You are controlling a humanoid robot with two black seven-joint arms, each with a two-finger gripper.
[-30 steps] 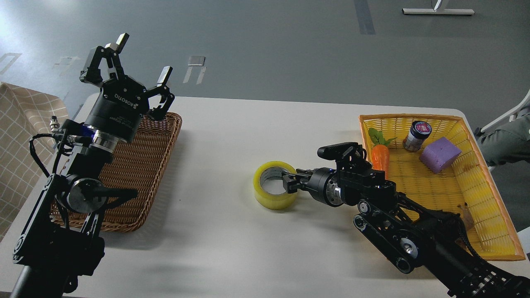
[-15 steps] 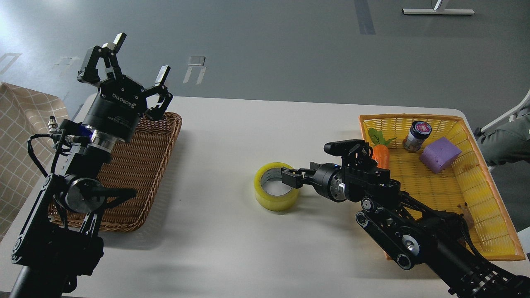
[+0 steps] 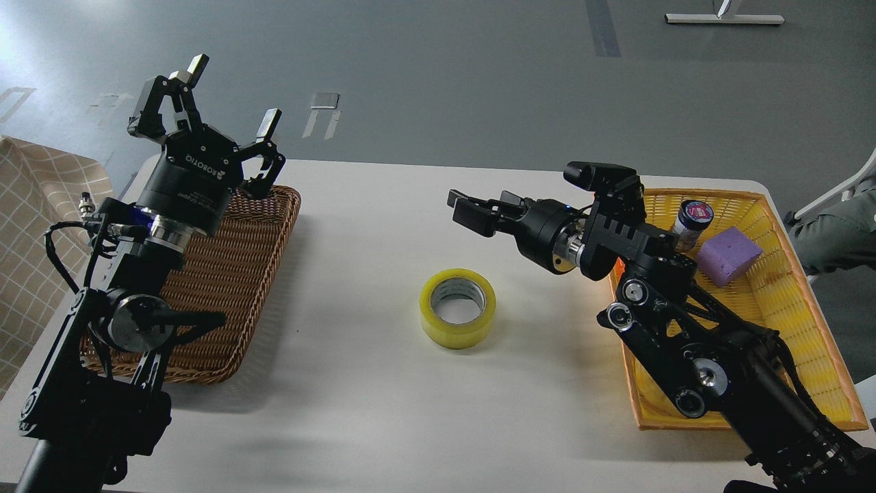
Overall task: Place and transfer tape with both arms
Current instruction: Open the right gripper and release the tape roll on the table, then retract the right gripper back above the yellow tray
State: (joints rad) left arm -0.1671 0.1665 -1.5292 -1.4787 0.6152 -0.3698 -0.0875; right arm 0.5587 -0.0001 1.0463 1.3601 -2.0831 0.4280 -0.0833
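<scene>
The tape (image 3: 458, 308), a yellow roll with a grey-white core, lies flat on the white table (image 3: 383, 226) near its middle. My right gripper (image 3: 472, 209) is open and empty. It hangs in the air above and behind the tape, a little to its right, and points left. My left gripper (image 3: 226, 96) is open and empty. It is raised above the far end of the brown wicker tray (image 3: 233, 287) at the left, far from the tape.
A yellow basket (image 3: 801, 329) at the right holds a purple block (image 3: 729, 255), a small jar (image 3: 690, 220) and an orange carrot toy mostly hidden behind my right arm. A checked cloth (image 3: 34, 205) lies at the left edge.
My right gripper has let go of the tape's rim, lifted and moved toward the far side of the table. The tape stays flat on the table. The left arm has hardly moved.
</scene>
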